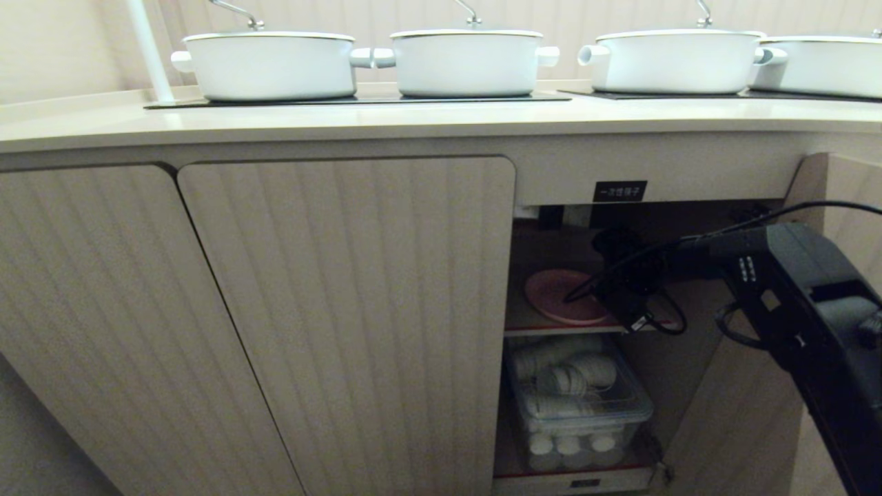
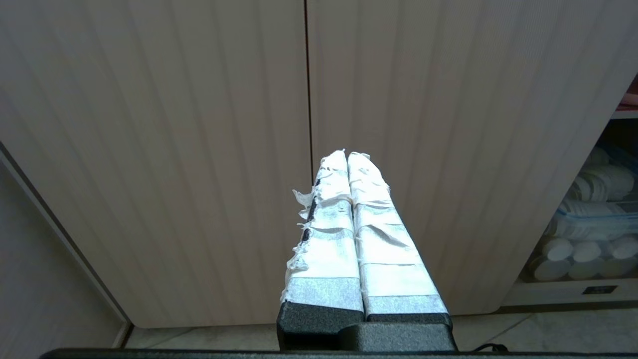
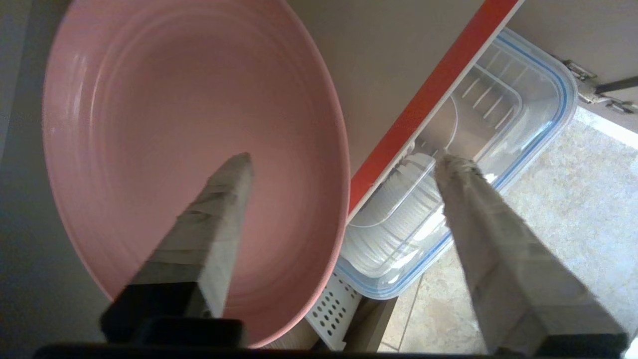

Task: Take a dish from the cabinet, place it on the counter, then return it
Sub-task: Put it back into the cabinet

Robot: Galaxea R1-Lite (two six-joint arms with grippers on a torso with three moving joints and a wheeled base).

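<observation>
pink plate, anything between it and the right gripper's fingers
Nothing visible. The right gripper is open at the pink plate on the cabinet's inner shelf, one of its fingers over the plate, the other beyond the rim.

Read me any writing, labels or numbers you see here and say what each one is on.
Black label on the cabinet frame above the open compartment: white characters, "一次性筷子" (disposable chopsticks).
Small dark tag on the cabinet's bottom front edge: unreadable.
No other text is visible.
</observation>
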